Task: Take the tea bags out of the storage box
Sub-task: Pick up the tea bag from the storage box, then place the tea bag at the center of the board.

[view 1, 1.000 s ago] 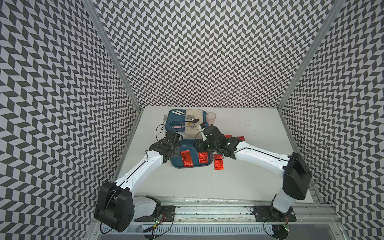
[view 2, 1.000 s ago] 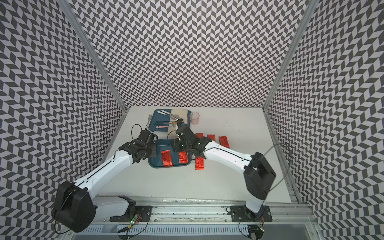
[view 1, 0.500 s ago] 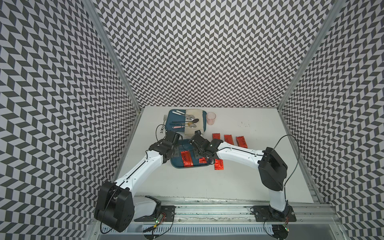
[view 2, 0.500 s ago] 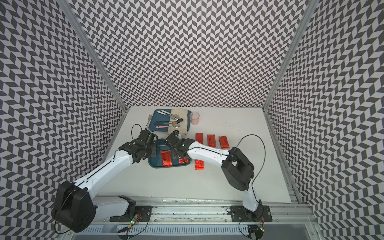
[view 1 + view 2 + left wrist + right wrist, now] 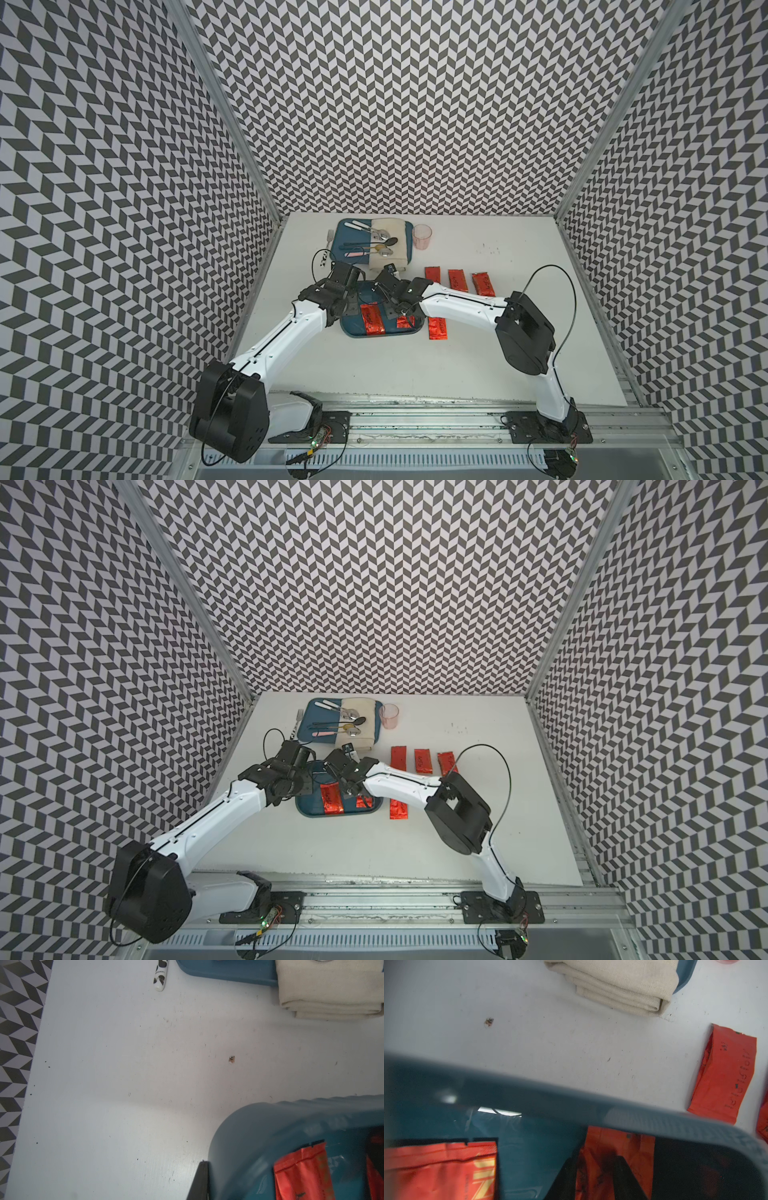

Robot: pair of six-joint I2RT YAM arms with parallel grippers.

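Mid-frame, left gripper (image 5: pixel 348 308) clamps the storage box (image 5: pixel 376 346) rim; right gripper (image 5: pixel 397 312), jaws part open, straddles a tea bag (image 5: pixel 405 333), grip unclear.

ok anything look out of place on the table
the fork lies on the table beside the flat tray, while the other cutlery sits on it; the beige cloth also overhangs that tray's near edge

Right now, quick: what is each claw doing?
Left gripper: shut on the storage box rim.
Right gripper: at a tea bag inside it; grip cannot be told.
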